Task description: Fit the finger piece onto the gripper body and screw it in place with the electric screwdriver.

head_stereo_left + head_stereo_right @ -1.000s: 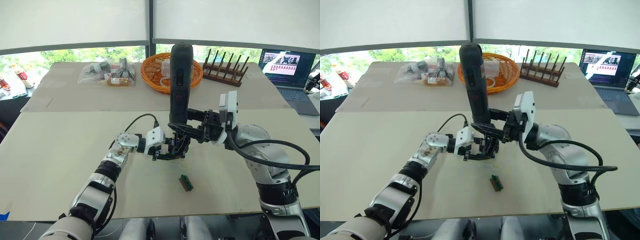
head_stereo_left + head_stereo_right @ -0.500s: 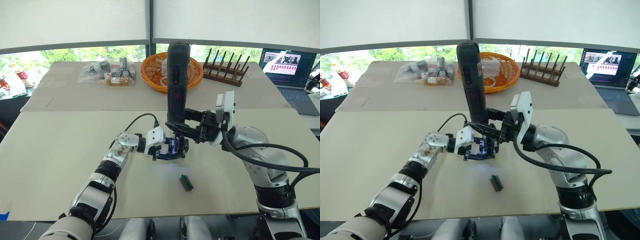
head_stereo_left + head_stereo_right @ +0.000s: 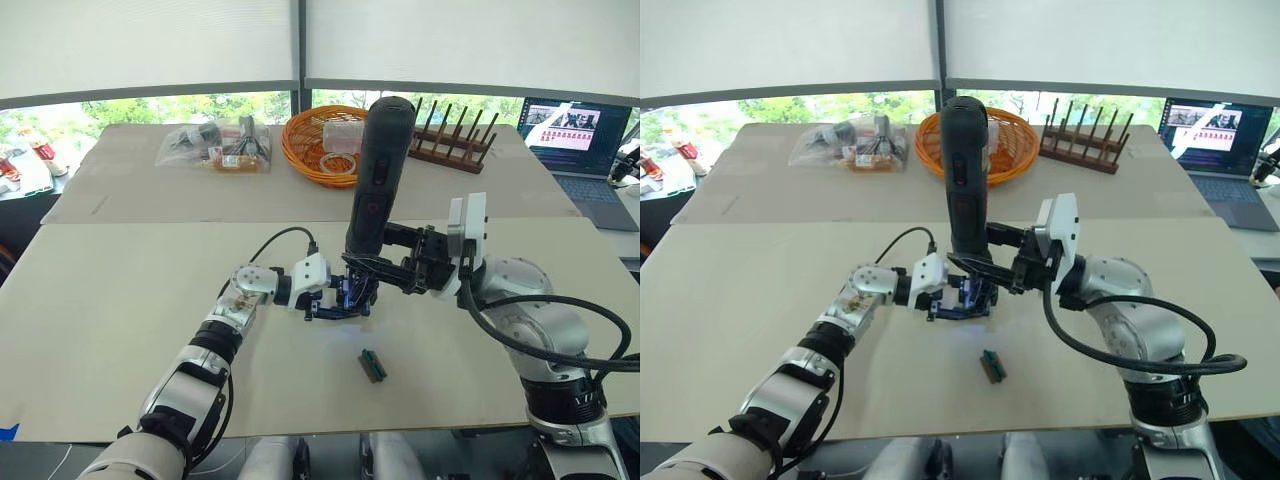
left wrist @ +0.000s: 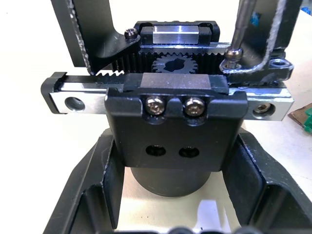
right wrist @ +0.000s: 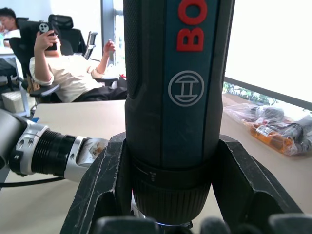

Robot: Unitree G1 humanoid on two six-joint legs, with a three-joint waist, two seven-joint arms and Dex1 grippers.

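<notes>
left gripper: clamped on the gripper body, mid-table, in front of the orange basket.
right gripper: clamped low on the electric screwdriver, tool upright, leaning right.
left wrist view: bit sat on a screw head at the body's rail; two screws in front block.
right wrist view: a seated person behind the table.
green block: on table, near.
</notes>
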